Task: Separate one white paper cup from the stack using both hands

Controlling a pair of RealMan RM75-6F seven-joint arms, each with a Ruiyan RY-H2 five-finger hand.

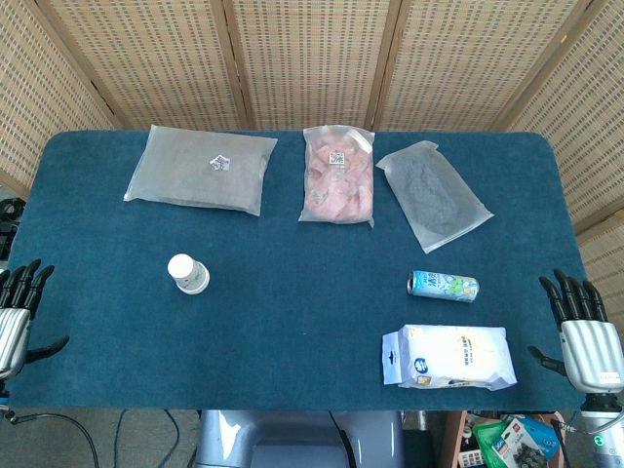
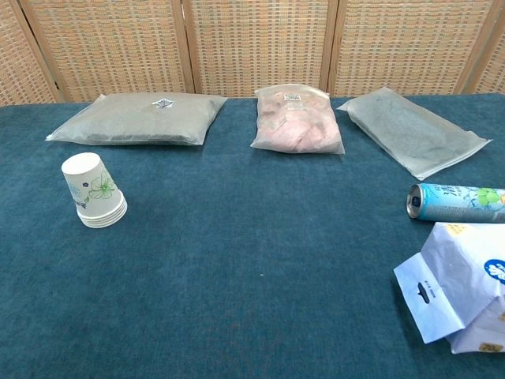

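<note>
A stack of white paper cups (image 1: 188, 273) with a green flower print stands upside down on the blue table, left of the middle; the chest view shows the stack (image 2: 95, 191) at its left, leaning slightly. My left hand (image 1: 19, 312) hovers at the table's left edge, fingers spread, holding nothing, well left of the cups. My right hand (image 1: 585, 327) hangs at the right edge, fingers spread and empty. Neither hand appears in the chest view.
Along the back lie a grey padded bag (image 1: 201, 168), a pink bag (image 1: 338, 175) and a grey pouch (image 1: 433, 192). A blue can (image 1: 444, 285) lies on its side at the right, with a white tissue pack (image 1: 448, 357) in front of it.
</note>
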